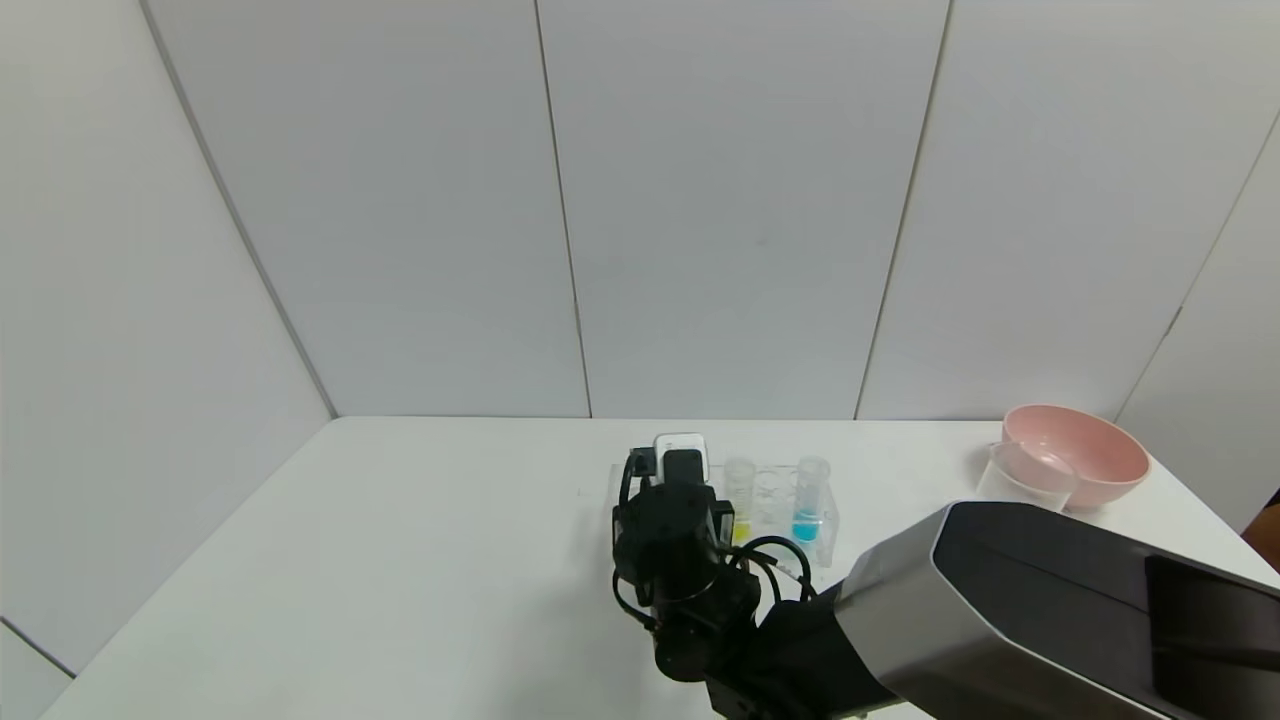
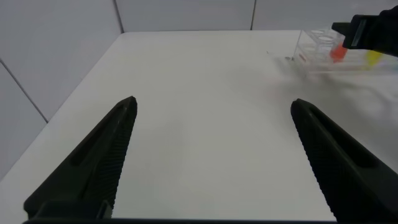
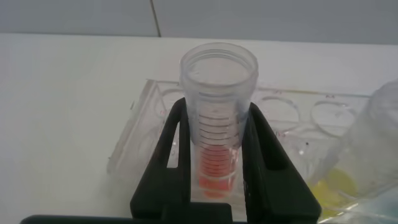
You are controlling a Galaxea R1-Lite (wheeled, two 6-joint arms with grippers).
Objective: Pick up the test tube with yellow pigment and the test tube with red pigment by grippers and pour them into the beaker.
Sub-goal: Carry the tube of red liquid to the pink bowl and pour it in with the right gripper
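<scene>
My right gripper (image 3: pixel 216 107) is shut on the test tube with red pigment (image 3: pixel 217 112), which stands upright in a clear rack (image 3: pixel 143 134); one finger presses on each side. The test tube with yellow pigment (image 3: pixel 367 155) stands in the same rack beside it, and also shows in the head view (image 1: pixel 740 492). In the head view my right wrist (image 1: pixel 680 530) hides the red tube. The beaker (image 1: pixel 1025 480) stands far right in front of a pink bowl. My left gripper (image 2: pixel 214 102) is open and empty above bare table, well away from the rack (image 2: pixel 317 46).
A tube with blue liquid (image 1: pixel 808 500) stands at the rack's right end. The pink bowl (image 1: pixel 1080 455) sits at the table's back right corner, touching the beaker. White wall panels close in the back and left of the table (image 1: pixel 400 560).
</scene>
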